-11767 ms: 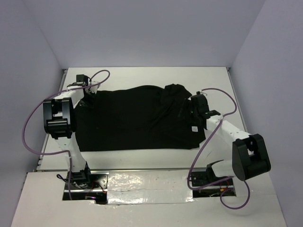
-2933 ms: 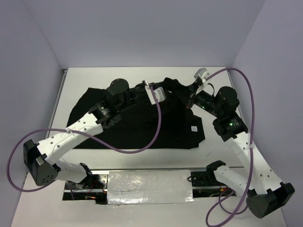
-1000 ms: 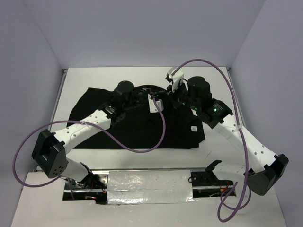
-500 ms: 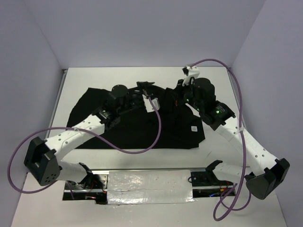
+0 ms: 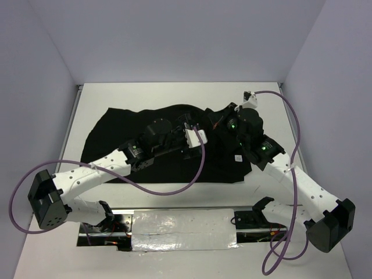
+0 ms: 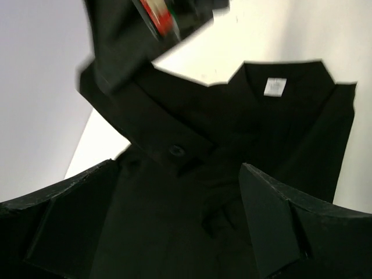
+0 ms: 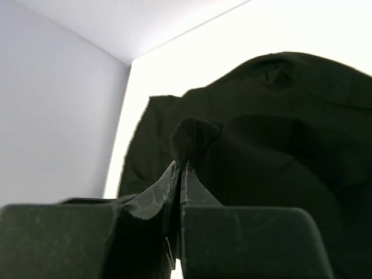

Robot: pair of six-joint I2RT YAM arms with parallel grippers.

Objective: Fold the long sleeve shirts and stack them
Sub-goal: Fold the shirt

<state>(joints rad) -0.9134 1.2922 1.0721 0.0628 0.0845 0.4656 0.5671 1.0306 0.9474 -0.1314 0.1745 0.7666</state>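
Note:
The black long sleeve shirt (image 5: 116, 128) lies spread on the white table (image 5: 174, 93), its small white tag (image 5: 238, 158) near the right edge. My left gripper (image 5: 200, 139) hovers over the shirt's middle. In the left wrist view its jaws (image 6: 179, 168) stand wide open above dark fabric, holding nothing, and the tag (image 6: 274, 86) shows beyond. My right gripper (image 5: 224, 119) is at the shirt's upper right. In the right wrist view it (image 7: 181, 165) is shut, pinching a raised fold of the shirt (image 7: 195, 136).
Grey walls close in the table on the left, back and right. Purple cables loop from both arms over the shirt. The right arm's wrist (image 6: 157, 23) shows close ahead in the left wrist view. A foil-covered strip (image 5: 180, 226) lies between the arm bases.
The left jaws have gone from shut to wide open, and that arm has shifted right and up. The right gripper has risen with the fabric pinched.

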